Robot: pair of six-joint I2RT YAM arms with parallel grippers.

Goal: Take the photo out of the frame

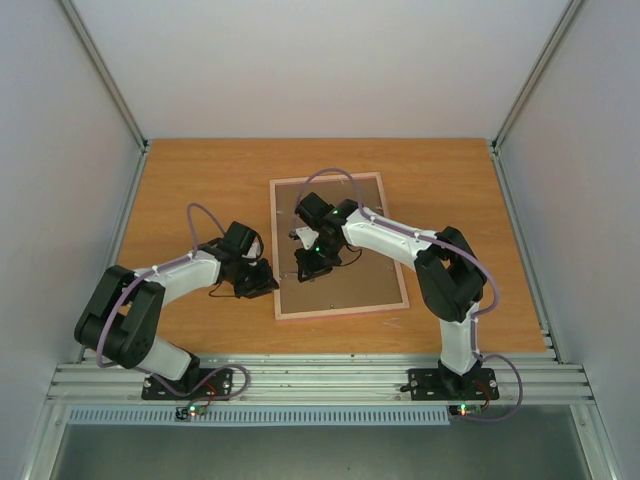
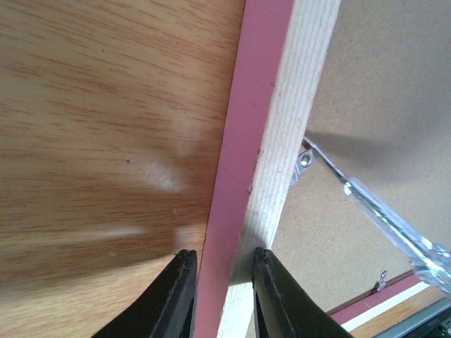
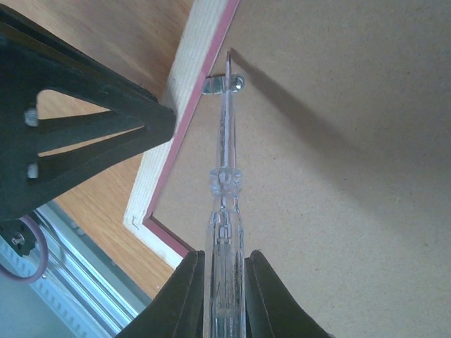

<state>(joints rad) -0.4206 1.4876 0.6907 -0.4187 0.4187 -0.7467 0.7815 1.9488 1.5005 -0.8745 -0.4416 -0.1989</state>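
On the desk [image 1: 200,180], left fingers [image 2: 180,299] clench a rail of the face-down frame [image 2: 243,141] to steady it; right fingers [image 3: 184,299] grip a screwdriver [image 3: 224,211] at its clip [image 3: 224,84], likely to free the backing [image 3: 338,176].

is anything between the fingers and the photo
Yes. The frame lies face down, and the brown backing board covers its back, hiding the photo. Metal tabs on the rail hold it; the screwdriver in the right gripper sits at one.

Bright even light, soft shadows, sharp
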